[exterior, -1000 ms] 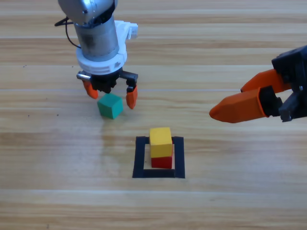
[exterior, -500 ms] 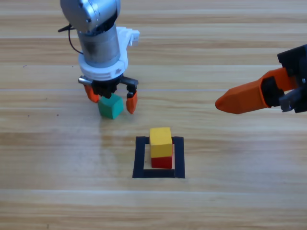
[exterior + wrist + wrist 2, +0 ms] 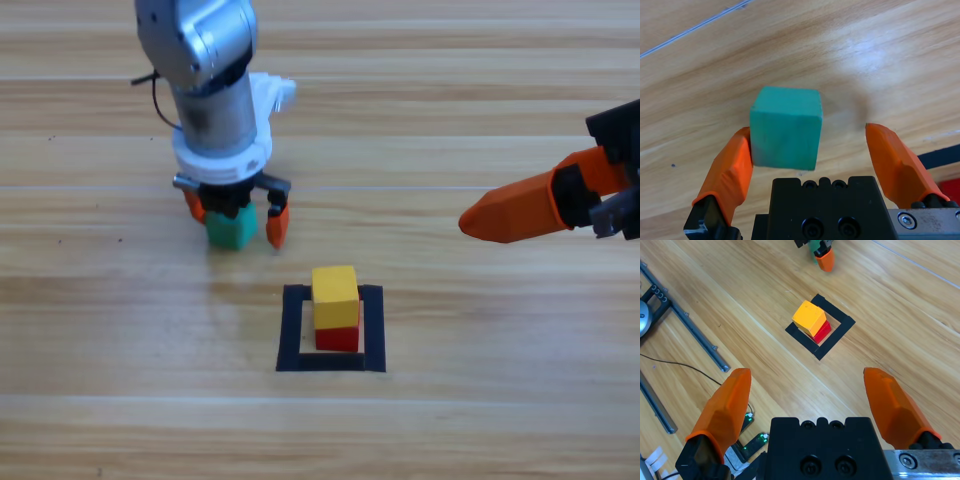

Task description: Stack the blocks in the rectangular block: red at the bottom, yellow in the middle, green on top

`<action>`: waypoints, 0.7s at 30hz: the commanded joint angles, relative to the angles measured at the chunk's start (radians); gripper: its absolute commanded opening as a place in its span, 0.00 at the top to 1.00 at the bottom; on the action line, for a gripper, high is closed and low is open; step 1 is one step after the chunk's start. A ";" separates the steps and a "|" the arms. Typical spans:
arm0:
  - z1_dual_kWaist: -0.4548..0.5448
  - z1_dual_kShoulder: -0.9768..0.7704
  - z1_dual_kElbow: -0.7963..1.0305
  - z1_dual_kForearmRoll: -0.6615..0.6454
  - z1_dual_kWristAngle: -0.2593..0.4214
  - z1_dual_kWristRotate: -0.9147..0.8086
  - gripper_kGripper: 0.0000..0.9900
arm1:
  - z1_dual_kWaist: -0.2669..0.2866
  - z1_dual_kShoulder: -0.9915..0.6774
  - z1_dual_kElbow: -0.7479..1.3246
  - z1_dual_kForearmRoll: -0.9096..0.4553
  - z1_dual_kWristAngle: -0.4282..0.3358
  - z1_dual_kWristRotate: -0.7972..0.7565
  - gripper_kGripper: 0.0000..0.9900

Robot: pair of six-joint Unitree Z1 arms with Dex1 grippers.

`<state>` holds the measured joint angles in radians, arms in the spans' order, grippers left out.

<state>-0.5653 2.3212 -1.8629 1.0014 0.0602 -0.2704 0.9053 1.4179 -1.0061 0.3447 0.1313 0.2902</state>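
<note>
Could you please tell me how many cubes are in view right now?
3: the red cube inside the black tape square, the yellow cube on top of it, and the green cube between the left end effector's open jaws.

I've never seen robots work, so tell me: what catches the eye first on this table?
The left pincer stands straight down over a teal-green cube, jaws open on either side of it. Nearer the front, a yellow cube sits on a red cube inside a black tape square. The right pincer waits, open, at the right edge.
</note>
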 commanded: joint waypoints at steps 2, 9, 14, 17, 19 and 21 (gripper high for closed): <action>0.005 0.059 0.024 -0.024 0.010 0.017 0.09 | -0.017 -0.051 0.023 0.022 -0.012 0.004 0.00; 0.028 0.032 0.070 -0.052 0.007 0.026 0.34 | -0.017 -0.079 0.037 0.022 -0.012 0.012 0.00; 0.033 0.003 0.093 -0.066 0.006 0.003 0.42 | -0.017 -0.077 0.038 0.022 -0.013 0.012 0.00; 0.033 -0.008 0.096 -0.066 0.003 -0.012 0.42 | -0.017 -0.077 0.037 0.022 -0.013 0.015 0.00; 0.033 -0.017 0.097 -0.066 -0.003 -0.032 0.42 | -0.017 -0.074 0.037 0.022 -0.013 0.020 0.00; 0.033 -0.025 0.096 -0.066 -0.013 -0.064 0.43 | -0.017 -0.070 0.037 0.022 -0.013 0.023 0.00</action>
<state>-0.5582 2.3086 -1.7993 0.9404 0.0600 -0.2894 0.9052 1.3662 -1.0010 0.3486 0.1288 0.2986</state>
